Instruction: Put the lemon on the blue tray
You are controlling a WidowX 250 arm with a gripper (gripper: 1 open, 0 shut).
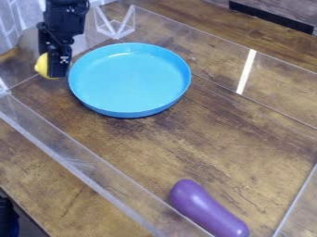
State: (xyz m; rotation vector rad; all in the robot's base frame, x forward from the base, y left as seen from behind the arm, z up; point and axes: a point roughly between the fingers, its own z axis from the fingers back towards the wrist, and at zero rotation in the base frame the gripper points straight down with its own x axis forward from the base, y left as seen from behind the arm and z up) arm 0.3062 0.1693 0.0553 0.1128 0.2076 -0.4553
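The lemon (44, 66) is a small yellow oval at the far left, just outside the left rim of the blue tray (130, 79). My black gripper (52, 59) comes down from above right onto the lemon and is shut on it; its fingers cover most of the fruit, so only the lemon's left side shows. The lemon sits low, at about table height, beside the tray and not in it. The blue tray is a large round shallow dish with nothing in it.
A purple eggplant-shaped thing (207, 209) lies near the bottom right. Clear plastic walls (74, 157) fence the wooden table in front and on the left. A clear stand (115, 18) rises behind the tray.
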